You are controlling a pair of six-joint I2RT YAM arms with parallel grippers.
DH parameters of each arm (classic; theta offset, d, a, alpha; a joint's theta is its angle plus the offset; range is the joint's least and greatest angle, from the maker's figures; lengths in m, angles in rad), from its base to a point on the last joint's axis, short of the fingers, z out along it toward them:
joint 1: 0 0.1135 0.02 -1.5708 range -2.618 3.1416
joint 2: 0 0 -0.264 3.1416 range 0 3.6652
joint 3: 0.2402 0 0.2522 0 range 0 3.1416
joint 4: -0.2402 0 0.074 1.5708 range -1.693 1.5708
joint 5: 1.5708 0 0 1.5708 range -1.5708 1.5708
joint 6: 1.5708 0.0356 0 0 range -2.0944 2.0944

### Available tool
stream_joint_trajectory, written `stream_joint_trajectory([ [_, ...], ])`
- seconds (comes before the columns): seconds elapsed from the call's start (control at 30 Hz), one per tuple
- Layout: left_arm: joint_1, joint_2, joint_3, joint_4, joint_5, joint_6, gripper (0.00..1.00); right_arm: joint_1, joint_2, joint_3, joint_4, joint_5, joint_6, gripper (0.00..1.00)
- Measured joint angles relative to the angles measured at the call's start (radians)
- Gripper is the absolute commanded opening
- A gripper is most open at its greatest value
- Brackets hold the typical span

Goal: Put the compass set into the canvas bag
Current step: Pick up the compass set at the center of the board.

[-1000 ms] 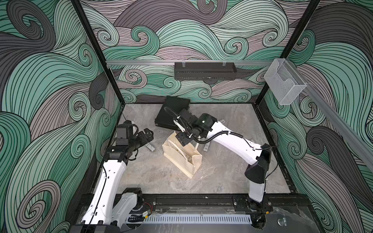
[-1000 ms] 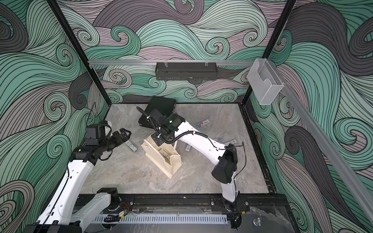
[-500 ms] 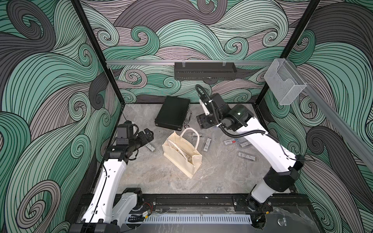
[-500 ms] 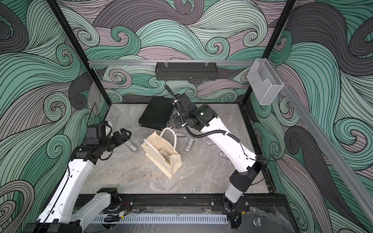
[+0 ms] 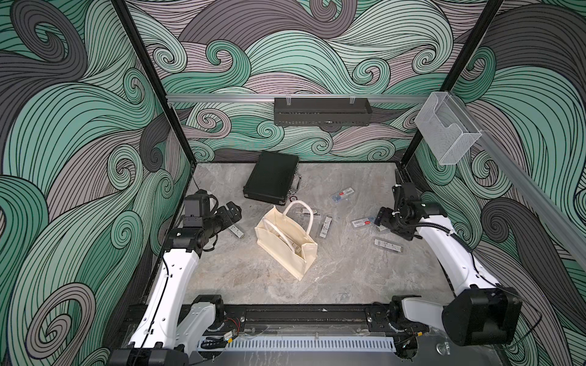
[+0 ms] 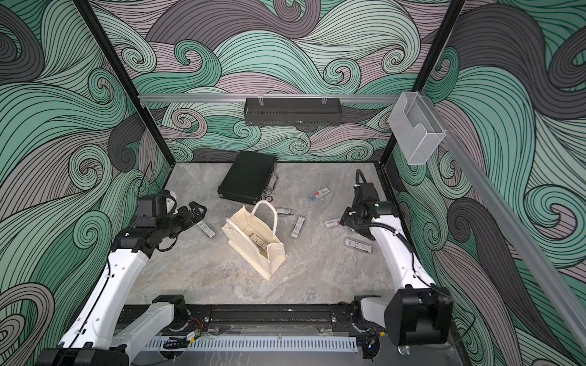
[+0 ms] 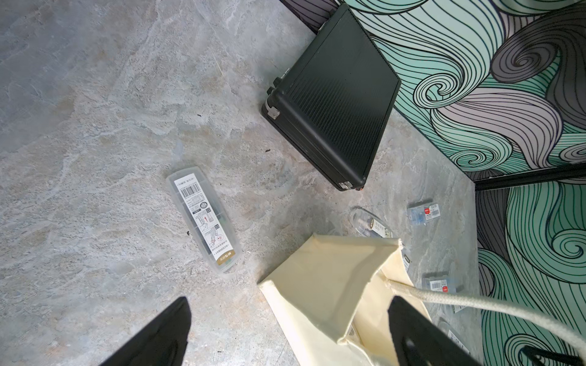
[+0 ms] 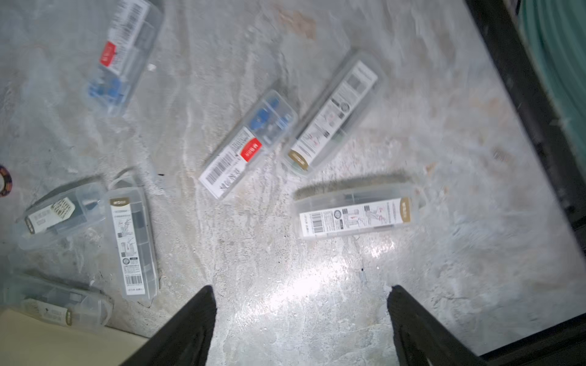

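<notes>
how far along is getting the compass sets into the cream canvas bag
Done: at least one clear plastic compass case shows inside the boxy cream canvas bag. In hand: nothing; the left gripper and right gripper are both open and empty. Left: more clear cases lie on the grey table, one near the left gripper, several below the right one.

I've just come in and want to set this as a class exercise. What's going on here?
Two robot arms are putting compass sets, in clear cases, into the canvas bag, which stands open mid-table. One case lies inside it. Neither arm holds anything. The left gripper is open near the bag, by a loose case. The right gripper is open over the table by several more cases. A black briefcase lies shut at the back.
</notes>
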Motion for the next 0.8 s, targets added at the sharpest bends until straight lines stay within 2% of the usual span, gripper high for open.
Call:
stream_joint_trajectory([
  [0.1,0.000,0.002,-0.009,-0.001,0.000,0.000,0.98,-0.104,-0.010,-0.100,0.048,-0.060,0.091,0.85],
  [0.27,0.000,0.006,-0.019,0.001,-0.001,0.000,0.98,-0.203,0.048,-0.139,0.095,-0.117,0.231,0.86],
  [0.6,0.000,0.027,-0.033,0.001,-0.007,0.000,0.98,-0.240,0.165,-0.148,0.173,-0.153,0.470,0.86],
  [0.8,0.000,0.053,-0.035,0.001,-0.011,0.001,0.98,-0.248,0.230,-0.153,0.216,-0.151,0.541,0.86],
])
